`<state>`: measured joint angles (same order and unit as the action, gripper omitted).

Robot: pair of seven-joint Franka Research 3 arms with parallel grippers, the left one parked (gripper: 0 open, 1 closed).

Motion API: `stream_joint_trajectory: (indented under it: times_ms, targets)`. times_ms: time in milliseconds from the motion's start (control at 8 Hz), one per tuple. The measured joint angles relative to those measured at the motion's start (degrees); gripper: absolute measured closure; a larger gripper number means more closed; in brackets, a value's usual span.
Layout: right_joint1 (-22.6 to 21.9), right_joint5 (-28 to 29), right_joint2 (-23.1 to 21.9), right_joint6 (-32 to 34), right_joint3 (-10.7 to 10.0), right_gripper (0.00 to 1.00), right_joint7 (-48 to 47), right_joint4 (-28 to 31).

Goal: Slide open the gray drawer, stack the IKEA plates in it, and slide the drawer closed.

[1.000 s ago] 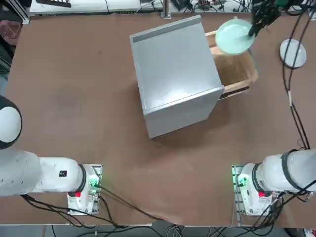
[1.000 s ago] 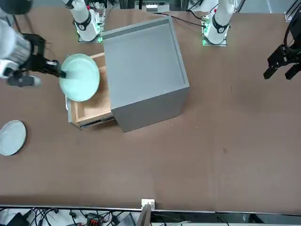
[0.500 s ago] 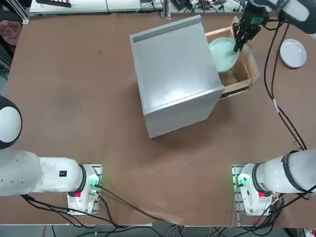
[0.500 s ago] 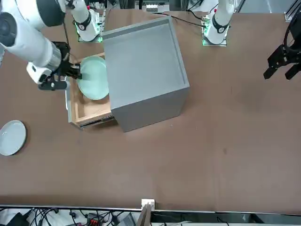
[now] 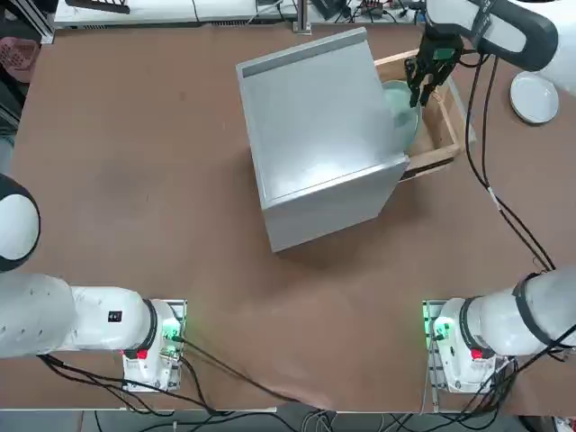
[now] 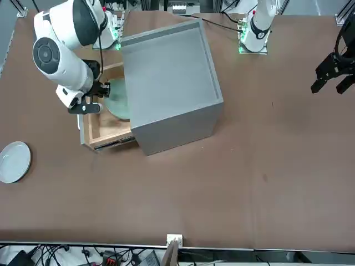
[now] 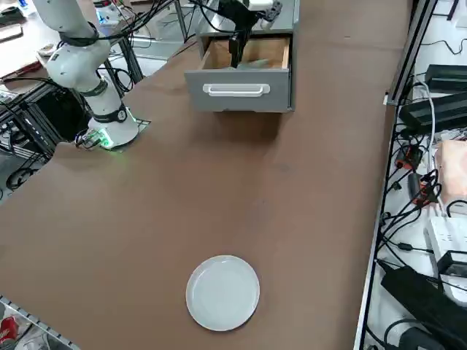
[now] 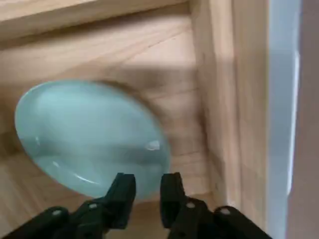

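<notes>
Mint plate (image 8: pixel 89 134) lies in the open drawer (image 5: pixel 448 112), claw (image 8: pixel 145 191) seemingly released.

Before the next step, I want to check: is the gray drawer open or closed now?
Open: the gray drawer is out of the cabinet, mint plate inside, right gripper above.

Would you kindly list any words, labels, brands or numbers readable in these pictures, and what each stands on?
None can be read.
Matte gray box cabinet, wood-sided gray drawer, pale mint green plate, white-gray plate: no print shows.
Right end effector, at the mint plate's rim: unmarked.
</notes>
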<state>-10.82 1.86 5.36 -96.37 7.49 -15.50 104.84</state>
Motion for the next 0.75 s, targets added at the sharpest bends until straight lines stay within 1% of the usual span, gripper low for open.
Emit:
stream_joint_trajectory:
  times_ms: [125, 250, 375, 500, 625, 750]
  targets:
    - [0.1, -0.5, -0.1, 0.6, -0.6, 0.46, 0.2, -1.3]
    - [0.6, -0.9, -0.2, 3.0, -1.5, 0.24, 1.1, -3.9]
    - [2.1, -1.5, -0.5, 6.2, -2.2, 0.05, 3.2, -7.0]
    - [5.0, -2.7, -0.8, 9.1, -2.8, 0.0, 6.4, -10.3]
    - [9.2, -4.4, -0.9, 10.8, -3.2, 0.0, 10.6, -12.6]
    - [14.1, -6.5, -0.8, 11.0, -3.5, 0.0, 14.8, -13.5]
